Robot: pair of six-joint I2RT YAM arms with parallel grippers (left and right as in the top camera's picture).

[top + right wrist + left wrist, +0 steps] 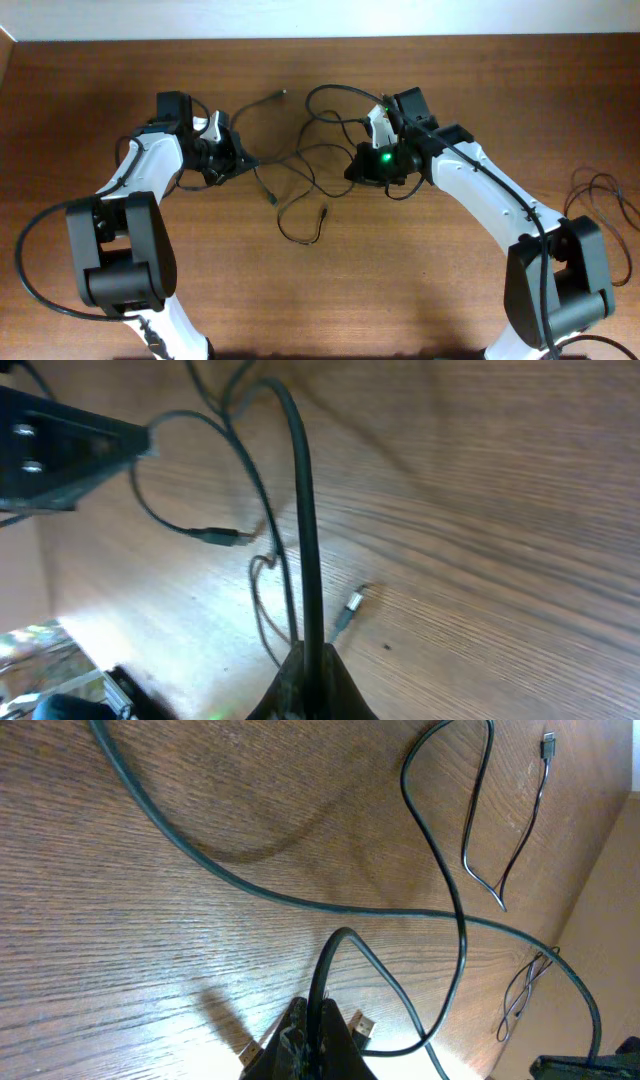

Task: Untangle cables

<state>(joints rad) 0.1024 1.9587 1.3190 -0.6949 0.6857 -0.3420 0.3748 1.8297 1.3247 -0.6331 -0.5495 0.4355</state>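
Thin black flexible cables [250, 888] are seen looped over the brown wooden table [450, 60], one strand clamped in the left gripper [318, 1018], another pinched by the right gripper [308, 656].

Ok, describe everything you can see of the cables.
The cables are thin, black, rubbery-looking cords with small plug ends. They lie in loose, crossing loops on the wooden table between the two arms. The left gripper and the right gripper each pinch a strand, raising it off the wood. The cords are not yet separated.
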